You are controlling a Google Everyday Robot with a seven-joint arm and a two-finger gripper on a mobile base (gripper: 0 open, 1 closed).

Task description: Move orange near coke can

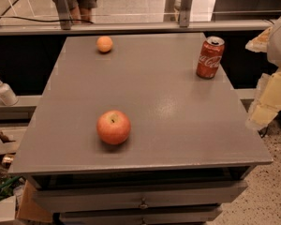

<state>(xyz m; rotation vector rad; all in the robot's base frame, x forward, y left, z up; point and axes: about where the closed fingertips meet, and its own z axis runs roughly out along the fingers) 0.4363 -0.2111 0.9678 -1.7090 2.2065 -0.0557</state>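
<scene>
The small plain orange [104, 44] lies at the far left of the grey table top [178, 116]. The red coke can [210, 57] stands upright at the far right, well apart from the orange. Only a cream and white piece of my gripper [271, 95] shows, at the right edge of the camera view beside the table and just past the can. My gripper is open. Nothing touches the orange or the can.
A larger red-yellow apple [113, 127] sits at the near left of the table. Drawers [140, 198] are under the top. A soap dispenser [3, 91] stands on a ledge to the left. A rail [131, 27] runs behind the table.
</scene>
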